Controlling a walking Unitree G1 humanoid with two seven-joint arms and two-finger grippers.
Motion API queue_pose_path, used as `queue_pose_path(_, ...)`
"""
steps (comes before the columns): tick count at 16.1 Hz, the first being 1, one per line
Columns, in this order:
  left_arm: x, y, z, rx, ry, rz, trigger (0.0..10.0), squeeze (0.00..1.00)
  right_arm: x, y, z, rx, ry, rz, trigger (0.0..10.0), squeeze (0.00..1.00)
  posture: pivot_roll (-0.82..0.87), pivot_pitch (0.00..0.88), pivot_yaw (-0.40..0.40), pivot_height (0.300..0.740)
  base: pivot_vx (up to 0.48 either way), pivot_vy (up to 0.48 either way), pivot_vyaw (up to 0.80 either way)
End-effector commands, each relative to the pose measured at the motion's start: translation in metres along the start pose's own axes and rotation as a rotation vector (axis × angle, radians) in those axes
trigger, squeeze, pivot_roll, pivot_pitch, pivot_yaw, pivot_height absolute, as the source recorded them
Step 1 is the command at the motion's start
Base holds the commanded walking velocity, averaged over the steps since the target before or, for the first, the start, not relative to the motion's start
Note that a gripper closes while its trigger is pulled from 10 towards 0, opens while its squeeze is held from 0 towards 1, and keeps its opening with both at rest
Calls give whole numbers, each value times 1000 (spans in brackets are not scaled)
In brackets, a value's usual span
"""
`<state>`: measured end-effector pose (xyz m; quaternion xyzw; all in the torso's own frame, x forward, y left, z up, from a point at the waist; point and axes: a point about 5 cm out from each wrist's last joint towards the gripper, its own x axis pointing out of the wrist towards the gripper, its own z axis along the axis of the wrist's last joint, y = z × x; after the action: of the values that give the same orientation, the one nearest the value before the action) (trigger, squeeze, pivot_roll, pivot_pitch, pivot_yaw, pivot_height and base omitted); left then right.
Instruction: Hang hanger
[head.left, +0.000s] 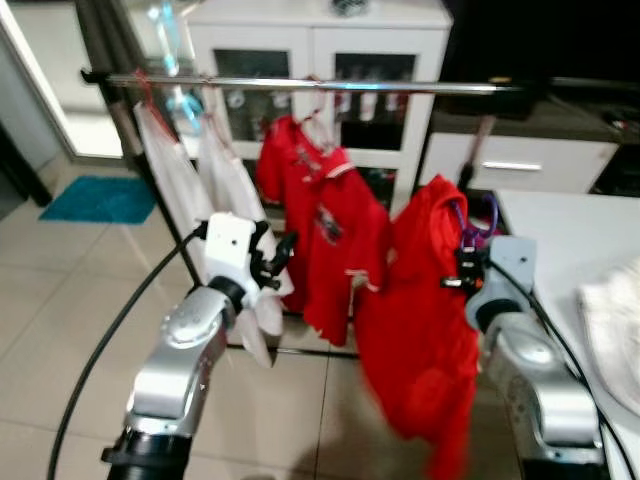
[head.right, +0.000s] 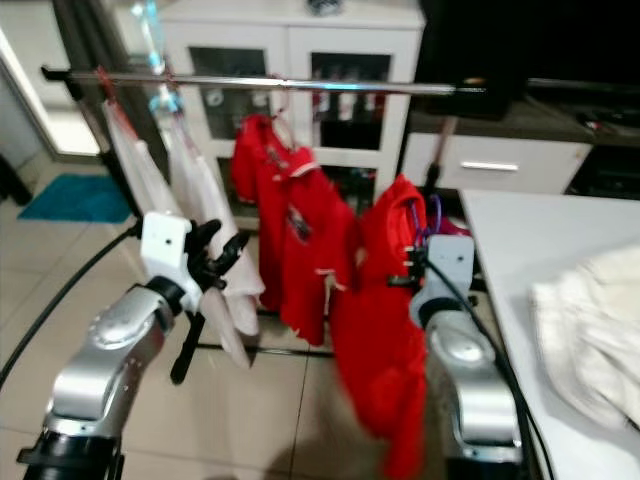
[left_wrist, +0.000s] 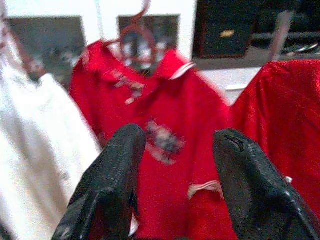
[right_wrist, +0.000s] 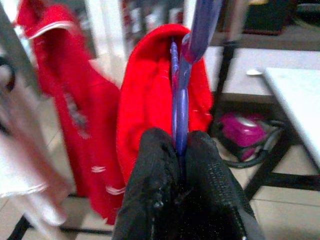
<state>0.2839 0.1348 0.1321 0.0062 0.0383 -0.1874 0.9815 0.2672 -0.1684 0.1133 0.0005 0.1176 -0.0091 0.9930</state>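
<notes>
A purple hanger (right_wrist: 181, 90) carries a red garment (head.left: 425, 320) that droops toward the floor. My right gripper (right_wrist: 181, 150) is shut on the hanger's neck, well below the metal rail (head.left: 330, 87). The hanger's hook (head.left: 480, 222) pokes up beside the gripper. A red shirt (head.left: 325, 235) hangs from the rail on a red hanger (left_wrist: 137, 30), and two white garments (head.left: 200, 190) hang further left. My left gripper (left_wrist: 175, 165) is open in front of the red shirt, holding nothing.
A white cabinet (head.left: 320, 60) with glass doors stands behind the rack. A white table (head.left: 570, 240) on the right bears a pale cloth (head.left: 612, 320). A teal mat (head.left: 100, 200) lies on the tiled floor at left. A pink vacuum (right_wrist: 247, 130) sits under the table.
</notes>
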Motion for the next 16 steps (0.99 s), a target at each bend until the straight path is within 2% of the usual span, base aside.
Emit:
queue_pose_path(1, 3, 0, 3, 5, -3, -12, 10000, 0, 0, 1, 10, 4, -53, 9, 10000, 0, 65, 0, 26, 740, 349, 0, 0)
queue_pose_path(7, 4, -3, 3, 8, -6, -20, 10000, 0, 3, 2, 13, -9, -64, 23, 10000, 0, 71, 0, 14, 740, 346, 0, 0)
queue_pose_path(10, 4, -3, 4, 14, -7, -22, 10000, 0, 4, 3, 13, 33, -61, 50, 10000, 0, 72, 0, 14, 740, 349, 0, 0)
queue_pose_path(16, 6, -3, 6, 31, -9, -36, 10000, 0, 7, 1, 20, -18, -95, 53, 10000, 0, 69, 0, 22, 740, 346, 0, 0)
